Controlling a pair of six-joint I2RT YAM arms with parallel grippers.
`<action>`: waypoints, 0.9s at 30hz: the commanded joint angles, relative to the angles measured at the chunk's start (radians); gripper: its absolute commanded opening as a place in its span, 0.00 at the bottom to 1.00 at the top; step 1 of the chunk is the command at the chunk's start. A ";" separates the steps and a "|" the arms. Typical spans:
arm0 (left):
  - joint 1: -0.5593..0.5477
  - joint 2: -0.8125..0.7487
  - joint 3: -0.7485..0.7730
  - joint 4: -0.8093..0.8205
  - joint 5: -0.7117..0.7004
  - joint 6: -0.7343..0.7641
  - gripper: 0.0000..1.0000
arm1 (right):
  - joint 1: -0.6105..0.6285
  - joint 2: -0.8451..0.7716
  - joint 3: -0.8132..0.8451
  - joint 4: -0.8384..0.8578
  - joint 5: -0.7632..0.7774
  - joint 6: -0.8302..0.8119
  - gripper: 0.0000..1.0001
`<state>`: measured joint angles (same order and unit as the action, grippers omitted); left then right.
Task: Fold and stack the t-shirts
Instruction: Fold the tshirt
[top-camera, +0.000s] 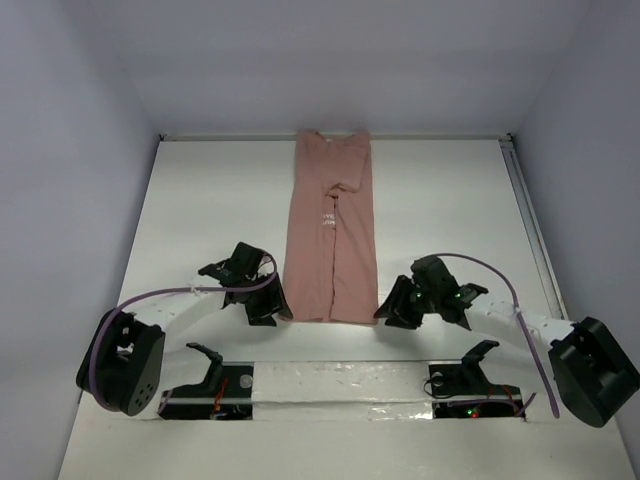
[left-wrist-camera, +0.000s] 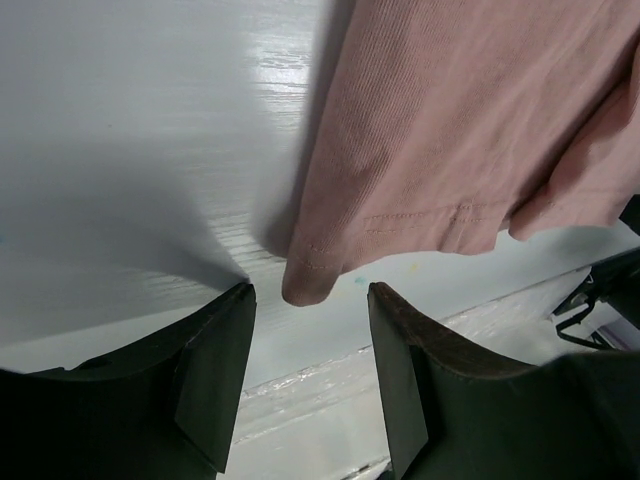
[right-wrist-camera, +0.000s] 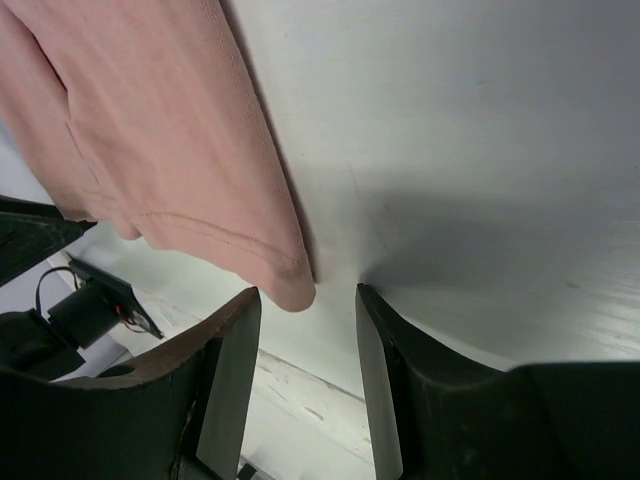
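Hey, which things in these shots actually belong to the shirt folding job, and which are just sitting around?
Belongs to the job: pink t-shirt, lying as a long narrow strip; left gripper, open at its near left corner; right gripper, open at its near right corner.
Just there: white table; taped strip along the near edge.

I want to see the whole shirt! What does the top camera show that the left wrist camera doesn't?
Only the top view shows the whole shirt, a long strip reaching the back wall. Only the left wrist view shows the hem stitching and the corner between open fingers. Both show the left gripper at the shirt's near corner on the table.
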<state>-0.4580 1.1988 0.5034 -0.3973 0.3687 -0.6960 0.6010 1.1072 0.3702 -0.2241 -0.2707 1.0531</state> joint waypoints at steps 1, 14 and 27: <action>-0.005 0.018 -0.031 -0.014 0.007 0.013 0.48 | -0.001 -0.023 -0.027 -0.054 0.010 -0.021 0.49; -0.005 -0.001 0.033 -0.025 -0.165 -0.008 0.45 | -0.001 0.128 -0.066 0.177 -0.030 0.068 0.35; -0.005 0.125 0.044 0.084 -0.077 0.041 0.00 | -0.001 0.128 -0.060 0.154 -0.016 0.058 0.05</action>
<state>-0.4606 1.2976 0.5488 -0.3283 0.3042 -0.6899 0.6006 1.2251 0.3302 -0.0372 -0.3401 1.1240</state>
